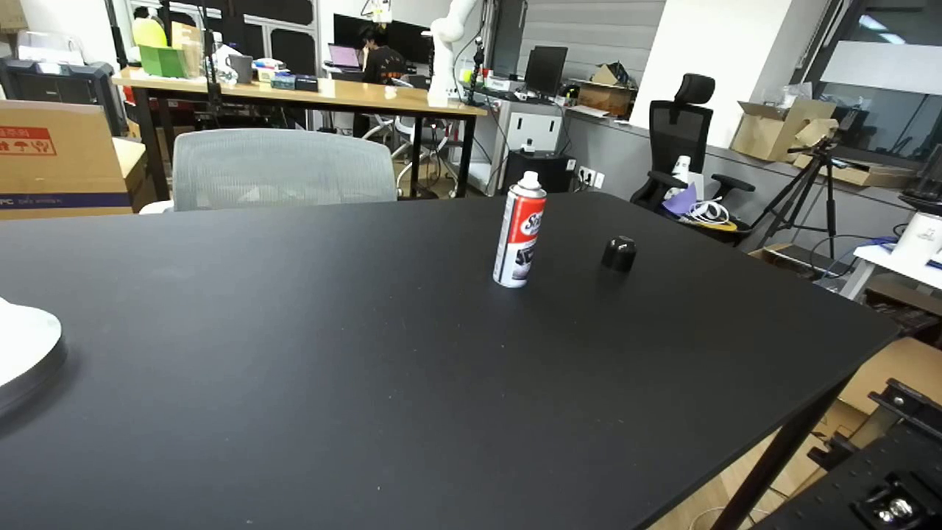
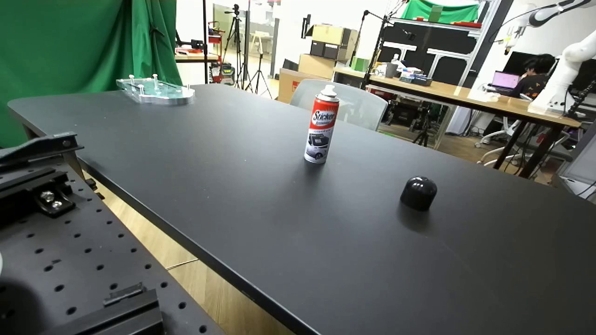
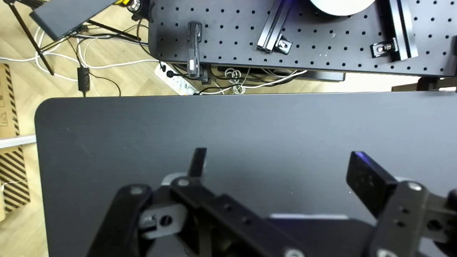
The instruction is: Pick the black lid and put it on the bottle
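The bottle, a white spray can with a red label and white nozzle, stands upright on the black table; it shows in both exterior views point(image 1: 520, 232) point(image 2: 321, 128). The black lid, a shiny domed cap, sits dome up on the table beside the bottle, apart from it, in both exterior views point(image 1: 619, 254) point(image 2: 419, 193). My gripper point(image 3: 280, 166) shows only in the wrist view. Its fingers are wide apart with nothing between them, above the table. Neither the bottle nor the lid shows in the wrist view.
A clear plate with upright posts point(image 2: 156, 90) lies at the table's far end in an exterior view. A white rounded thing point(image 1: 26, 342) cuts into an exterior view's left edge. A perforated black bench with rails point(image 3: 232, 35) runs along the table edge. A grey chair point(image 1: 283, 169) stands behind.
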### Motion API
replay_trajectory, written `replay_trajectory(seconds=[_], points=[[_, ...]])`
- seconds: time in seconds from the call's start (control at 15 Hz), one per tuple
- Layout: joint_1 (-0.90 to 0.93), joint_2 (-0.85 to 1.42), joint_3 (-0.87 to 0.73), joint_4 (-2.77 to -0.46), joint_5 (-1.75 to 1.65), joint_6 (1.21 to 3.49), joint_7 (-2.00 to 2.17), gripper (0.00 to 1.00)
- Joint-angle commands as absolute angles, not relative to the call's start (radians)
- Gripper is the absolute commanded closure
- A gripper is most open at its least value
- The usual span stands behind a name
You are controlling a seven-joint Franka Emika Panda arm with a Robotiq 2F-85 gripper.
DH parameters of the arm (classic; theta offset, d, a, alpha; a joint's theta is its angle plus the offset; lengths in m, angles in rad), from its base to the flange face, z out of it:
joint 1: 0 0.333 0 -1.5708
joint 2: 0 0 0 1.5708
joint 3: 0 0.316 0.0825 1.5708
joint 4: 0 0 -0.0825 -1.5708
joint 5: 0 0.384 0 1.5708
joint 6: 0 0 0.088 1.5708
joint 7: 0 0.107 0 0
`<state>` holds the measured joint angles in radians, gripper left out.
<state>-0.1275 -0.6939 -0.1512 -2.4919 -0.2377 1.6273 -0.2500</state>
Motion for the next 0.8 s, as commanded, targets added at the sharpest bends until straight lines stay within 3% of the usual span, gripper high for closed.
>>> replay_trajectory(seconds=[0.0,0.73], points=[[-0.142,-0.616,-0.202,-2.507,-0.262,1.754,-0.222,0.0],[-0.252,-0.14,-0.252,-2.497,-0.33,2.418,-0.138,0.0]])
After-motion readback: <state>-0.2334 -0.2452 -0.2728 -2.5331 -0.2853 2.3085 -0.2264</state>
